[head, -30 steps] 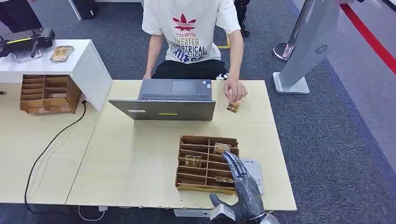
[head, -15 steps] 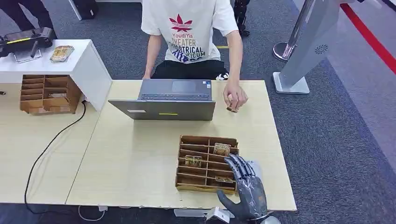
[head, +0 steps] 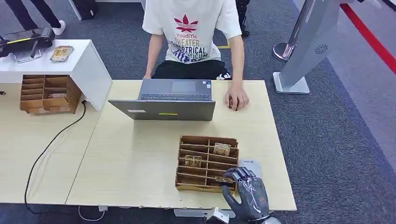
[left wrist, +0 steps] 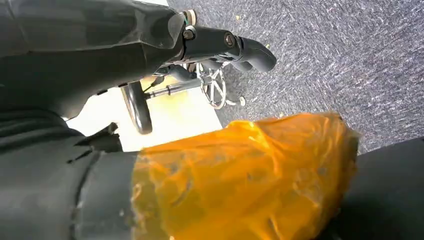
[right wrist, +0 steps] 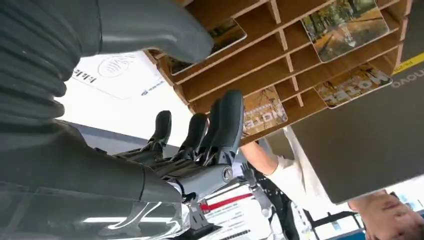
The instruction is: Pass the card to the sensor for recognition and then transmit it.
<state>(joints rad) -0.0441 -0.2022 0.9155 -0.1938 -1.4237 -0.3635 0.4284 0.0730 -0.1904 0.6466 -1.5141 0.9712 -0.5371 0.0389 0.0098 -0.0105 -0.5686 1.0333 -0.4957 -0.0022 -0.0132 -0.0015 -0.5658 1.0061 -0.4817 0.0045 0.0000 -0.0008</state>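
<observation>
Head view, right robot hand [head: 247, 196] at card tray [head: 205, 164] corner, table edge [head: 187, 206]

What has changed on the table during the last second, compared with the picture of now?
The right hand drew back toward the robot and curled its fingers at the near right corner of the wooden card organizer; whether it grips a card is unclear. The person's hand lowered its small card onto the table. The laptop and the organizer's cards stayed put.
</observation>
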